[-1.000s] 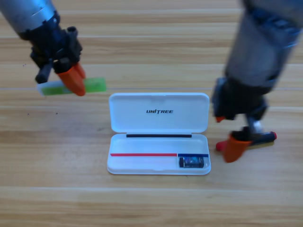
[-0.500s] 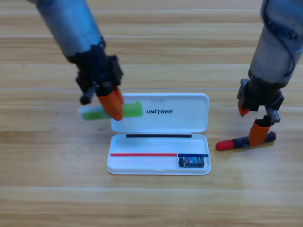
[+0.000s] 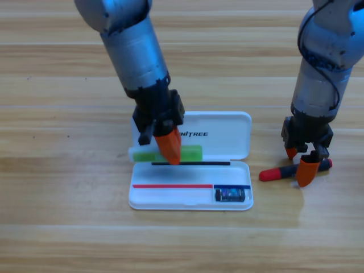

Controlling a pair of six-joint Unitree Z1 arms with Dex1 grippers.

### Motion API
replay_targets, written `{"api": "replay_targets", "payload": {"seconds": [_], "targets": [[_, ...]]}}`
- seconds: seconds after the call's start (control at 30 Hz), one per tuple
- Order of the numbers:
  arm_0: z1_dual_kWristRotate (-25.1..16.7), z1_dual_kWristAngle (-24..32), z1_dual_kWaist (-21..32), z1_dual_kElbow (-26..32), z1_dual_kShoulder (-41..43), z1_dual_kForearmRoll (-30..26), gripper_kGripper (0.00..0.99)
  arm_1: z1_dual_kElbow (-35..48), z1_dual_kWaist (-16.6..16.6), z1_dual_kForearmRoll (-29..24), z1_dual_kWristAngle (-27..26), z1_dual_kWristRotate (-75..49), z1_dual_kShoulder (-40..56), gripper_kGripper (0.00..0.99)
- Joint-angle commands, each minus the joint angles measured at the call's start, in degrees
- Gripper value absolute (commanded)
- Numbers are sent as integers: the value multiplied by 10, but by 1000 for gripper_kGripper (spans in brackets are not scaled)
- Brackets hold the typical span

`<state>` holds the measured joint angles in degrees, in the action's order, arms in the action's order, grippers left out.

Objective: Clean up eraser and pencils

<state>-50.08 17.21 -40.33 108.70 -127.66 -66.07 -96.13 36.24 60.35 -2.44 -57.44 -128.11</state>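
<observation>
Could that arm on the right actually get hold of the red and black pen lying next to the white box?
Probably yes. The right gripper is already down at the red and black pen, which lies on the bare table beside the white case, with nothing lying over it.

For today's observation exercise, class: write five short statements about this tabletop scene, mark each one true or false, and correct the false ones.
1. The left gripper holds the green pencil over the white case. True.
2. The eraser lies on the wooden table outside the case. False: it sits in the case's lower right compartment.
3. The red-and-black pencil lies on the table to the right of the case. True.
4. The case's lid is shut. False: it is folded open, its logo showing.
5. The right gripper is at the picture's left edge. False: it is down at the red-and-black pencil, right of the case.
</observation>
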Motion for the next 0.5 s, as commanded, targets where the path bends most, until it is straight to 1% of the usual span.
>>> {"api": "replay_targets", "payload": {"seconds": [0.03,0.13,0.17,0.23,0.3,0.37,0.4,0.5], "targets": [[13,-3,-29,11,-43,0,0,5,-15,-11,8,-9,-43,727],[19,-6,-34,10,-46,0,0,4,-15,-11,9,-9,-45,727],[20,-7,-35,9,-47,1,0,4,-15,-12,11,-10,-46,709],[23,-9,-39,4,-48,3,0,5,-15,-12,12,-11,-47,430],[24,-10,-41,-4,-48,6,0,8,-15,-12,10,-15,-46,227],[24,-10,-41,-14,-45,12,0,10,-15,-11,9,-17,-45,58],[24,-10,-41,-19,-44,15,0,11,-15,-11,9,-18,-45,0],[25,-10,-41,-26,-43,20,0,15,-15,-11,10,-19,-43,0]]}}
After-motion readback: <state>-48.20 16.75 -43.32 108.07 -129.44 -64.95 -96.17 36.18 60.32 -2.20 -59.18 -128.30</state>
